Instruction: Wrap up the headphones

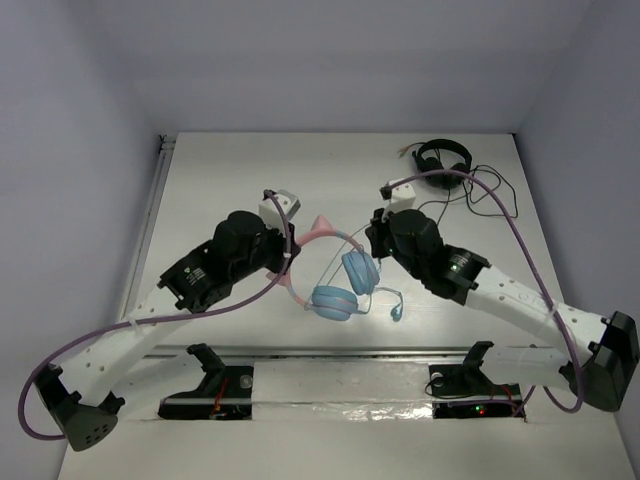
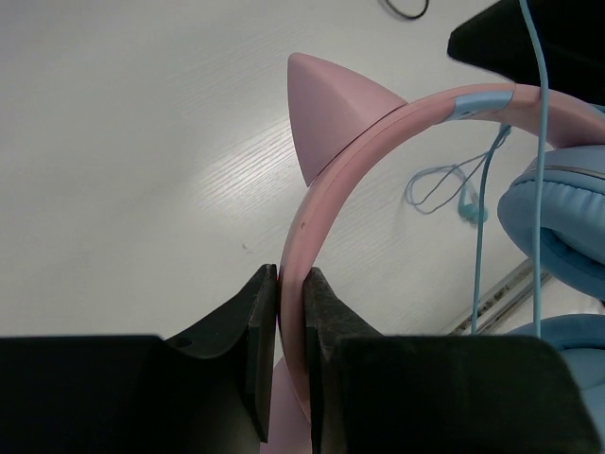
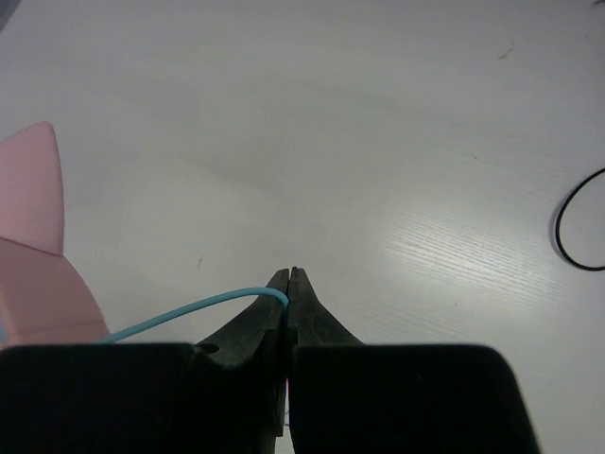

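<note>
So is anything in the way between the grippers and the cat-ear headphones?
Nothing visible. The left gripper is shut on the pink headband, and the right gripper pinches the light-blue cable. The black headphones lie apart, farther back.

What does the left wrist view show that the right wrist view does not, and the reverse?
Only the left wrist view: the left gripper shut on the headphones' pink headband, and a blue ear cup. Only the right wrist view: the right gripper pinching the light-blue cable, and a black cable loop. Both: a pink cat ear, the cable, the table.
</note>
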